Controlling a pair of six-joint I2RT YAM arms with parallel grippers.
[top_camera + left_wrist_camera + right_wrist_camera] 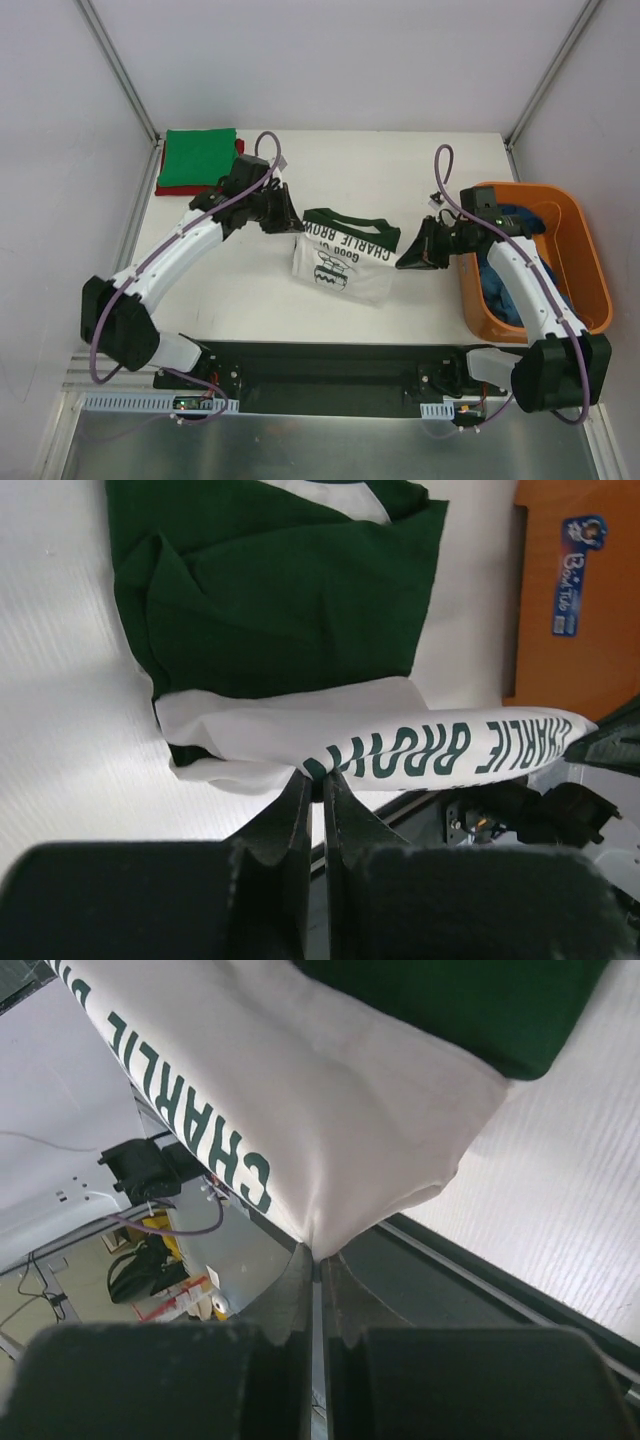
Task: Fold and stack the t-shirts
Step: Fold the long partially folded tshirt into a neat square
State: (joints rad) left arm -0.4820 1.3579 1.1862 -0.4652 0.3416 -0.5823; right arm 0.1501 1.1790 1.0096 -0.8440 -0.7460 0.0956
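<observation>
Mid-frame, a white cloth t-shirt with dark green sleeves and Charlie Brown print (pixel 345 258) is held up above the white surface (pixel 400 170), stretched between both tools. Its left edge is pinched by the left tool (pixel 292 220), fingers closed to a sliver. The right tool (pixel 405 260) is clamped the same way on its right corner. Upper left, a folded bright green t-shirt (pixel 198 157) lies on a red t-shirt (pixel 165 187). At right, blue cloth (pixel 505 290) sits in the orange plastic tub (pixel 590 260).

Top camera looks down from above and behind — both wrist cameras, close in, share the white t-shirt (pixel 345 262).
</observation>
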